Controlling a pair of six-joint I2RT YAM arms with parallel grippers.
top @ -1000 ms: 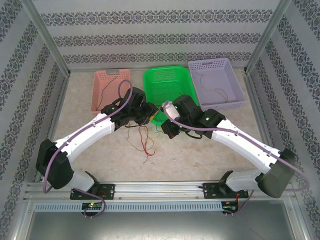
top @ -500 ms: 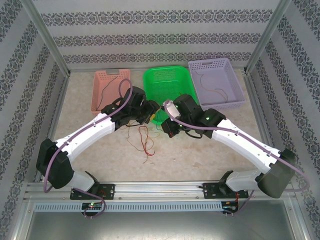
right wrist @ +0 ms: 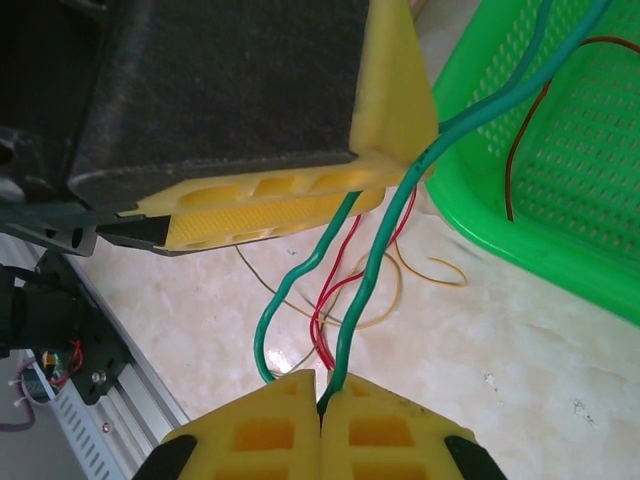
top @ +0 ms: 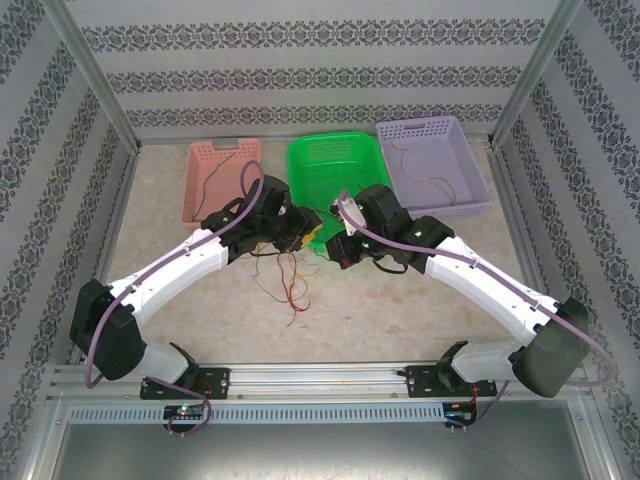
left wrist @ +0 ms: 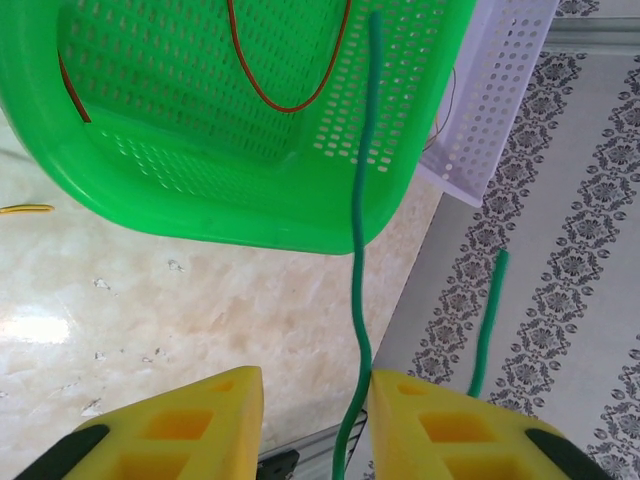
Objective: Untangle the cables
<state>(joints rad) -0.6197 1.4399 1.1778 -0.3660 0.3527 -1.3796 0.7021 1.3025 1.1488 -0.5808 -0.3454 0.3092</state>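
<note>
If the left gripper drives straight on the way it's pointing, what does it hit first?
Most likely the near wall of the green basket, dead ahead of the left gripper. A green cable runs between its open jaws. Depth is unclear.

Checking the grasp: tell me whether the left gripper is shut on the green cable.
No, the left gripper is open, the green cable passing between its spread fingers.
</note>
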